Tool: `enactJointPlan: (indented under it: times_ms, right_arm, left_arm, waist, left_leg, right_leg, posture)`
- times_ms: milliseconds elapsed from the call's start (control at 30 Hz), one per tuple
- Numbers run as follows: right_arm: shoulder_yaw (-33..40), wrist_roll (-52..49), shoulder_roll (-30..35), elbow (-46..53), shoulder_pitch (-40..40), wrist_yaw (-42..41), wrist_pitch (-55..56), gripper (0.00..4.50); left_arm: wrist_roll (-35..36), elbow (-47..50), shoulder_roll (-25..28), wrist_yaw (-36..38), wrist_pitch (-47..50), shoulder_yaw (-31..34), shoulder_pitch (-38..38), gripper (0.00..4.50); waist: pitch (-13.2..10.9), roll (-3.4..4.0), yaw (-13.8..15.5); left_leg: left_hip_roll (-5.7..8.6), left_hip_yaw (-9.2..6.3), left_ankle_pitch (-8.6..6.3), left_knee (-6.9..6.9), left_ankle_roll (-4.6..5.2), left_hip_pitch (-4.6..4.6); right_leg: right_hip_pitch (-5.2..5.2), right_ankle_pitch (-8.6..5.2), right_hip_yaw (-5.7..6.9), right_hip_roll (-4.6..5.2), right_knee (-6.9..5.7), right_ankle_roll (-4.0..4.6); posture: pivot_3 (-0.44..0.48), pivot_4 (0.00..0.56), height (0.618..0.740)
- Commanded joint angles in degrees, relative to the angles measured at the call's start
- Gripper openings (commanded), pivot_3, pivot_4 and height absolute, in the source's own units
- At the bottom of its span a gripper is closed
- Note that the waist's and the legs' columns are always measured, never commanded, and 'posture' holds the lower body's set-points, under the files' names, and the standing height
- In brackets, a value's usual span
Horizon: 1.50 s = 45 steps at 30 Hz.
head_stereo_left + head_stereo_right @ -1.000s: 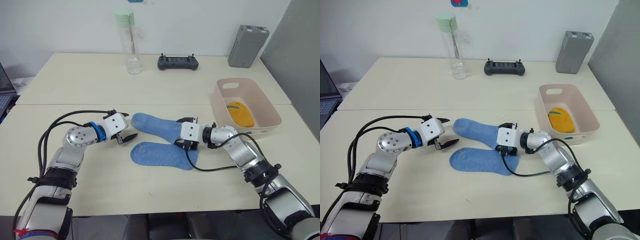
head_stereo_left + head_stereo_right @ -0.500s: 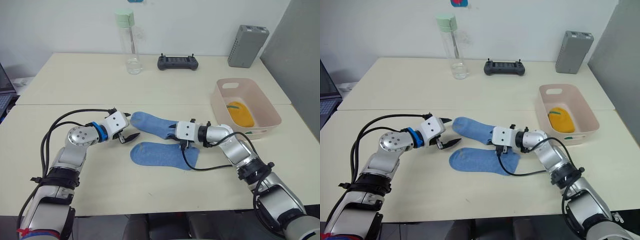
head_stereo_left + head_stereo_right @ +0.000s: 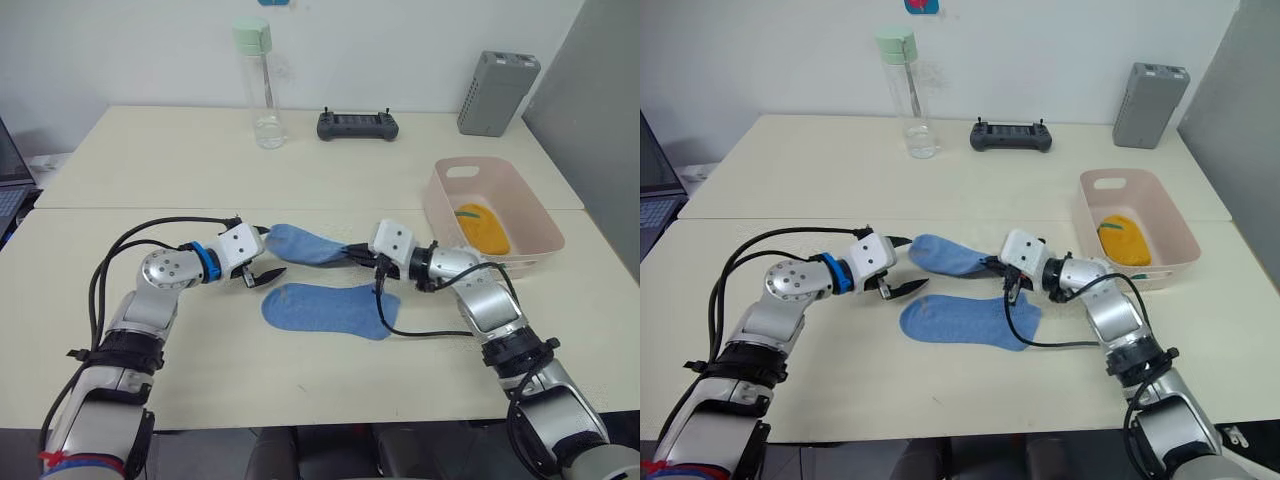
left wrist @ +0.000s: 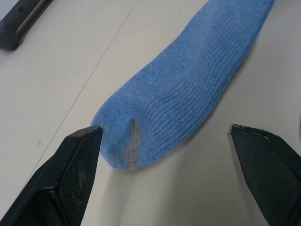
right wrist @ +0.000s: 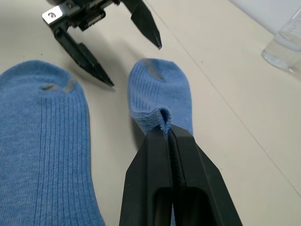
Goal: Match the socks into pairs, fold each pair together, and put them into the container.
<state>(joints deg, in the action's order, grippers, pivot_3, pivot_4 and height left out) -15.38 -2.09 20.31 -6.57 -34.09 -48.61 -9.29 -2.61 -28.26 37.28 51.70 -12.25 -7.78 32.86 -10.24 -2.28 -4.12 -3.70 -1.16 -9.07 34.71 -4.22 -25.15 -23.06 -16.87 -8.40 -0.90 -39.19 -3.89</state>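
Two light blue socks lie mid-table. The far sock is pinched at its cuff by my right gripper, which is shut on a raised fold of the fabric. Its toe sits between the open fingers of my left gripper, without touching them. The near sock lies flat in front, untouched. The pale pink container stands at the right with a folded yellow pair inside.
A clear bottle with a green cap, a black controller and a grey upright box stand along the far side of the table. A laptop pokes in at the left edge.
My right gripper has shut on the far sock's cuff and drawn it up and to the right, so that end now bunches. The left gripper stays open by the toe.
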Motion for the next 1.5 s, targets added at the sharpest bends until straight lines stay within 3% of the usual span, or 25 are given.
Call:
enactJointPlan:
  times_ms: [33, 133, 233, 633, 1500]
  right_arm:
    - [2.0, -1.47, 1.12, 2.99, 0.63, -0.1, -0.62, 0.04]
    - [2.29, -1.81, 1.59, 3.64, 1.11, 0.1, -1.14, 0.04]
    - [2.43, -2.14, 1.74, 4.01, 1.24, 0.41, -1.57, 0.0]
    - [2.91, -1.98, 1.94, 2.84, 0.62, 1.73, -0.82, 0.0]
    - [5.21, -2.42, 1.18, -0.45, -0.94, 3.54, 0.14, 0.0]
  left_arm:
    - [-1.98, -2.23, -0.93, -1.86, -3.49, -0.72, 2.64, 4.5]
    - [-3.74, -4.92, -1.28, -2.52, -5.77, -1.57, 4.37, 4.5]
    - [-5.18, -7.85, -1.43, -4.0, -7.85, -1.68, 5.95, 3.87]
    - [-3.08, -12.17, -2.5, -4.02, -9.97, 0.04, 8.59, 0.04]
    - [1.39, -6.48, -1.93, -1.05, -7.67, 2.94, 6.66, 0.04]
  waist:
    - [0.0, 0.0, 0.1]
    - [0.0, 0.0, 0.48]
    - [0.0, 0.0, 0.54]
    - [0.0, 0.0, 0.79]
    - [0.0, 0.0, 0.82]
  left_leg:
    - [0.0, 0.0, 0.0, 0.0, 0.0, 0.0]
    - [0.01, -0.01, 0.0, 0.01, 0.0, 0.0]
    - [0.0, 0.01, 0.0, 0.01, 0.0, 0.0]
    - [0.0, 0.0, 0.0, 0.01, 0.0, -0.03]
    - [0.0, -0.02, 0.0, 0.02, 0.0, -0.05]
  right_leg:
    - [0.0, 0.0, 0.0, 0.0, 0.0, 0.0]
    - [0.01, 0.0, 0.0, 0.0, 0.0, 0.0]
    - [-0.01, 0.0, -0.01, -0.01, -0.01, -0.01]
    - [-0.02, 0.0, 0.0, -0.01, -0.01, -0.01]
    - [-0.02, 0.01, 0.01, -0.02, -0.02, -0.01]
  posture:
    - [0.0, 0.15, 0.74]
    - [0.0, 0.15, 0.74]
    - [0.0, 0.15, 0.74]
    - [0.0, 0.15, 0.74]
    - [0.0, 0.15, 0.74]
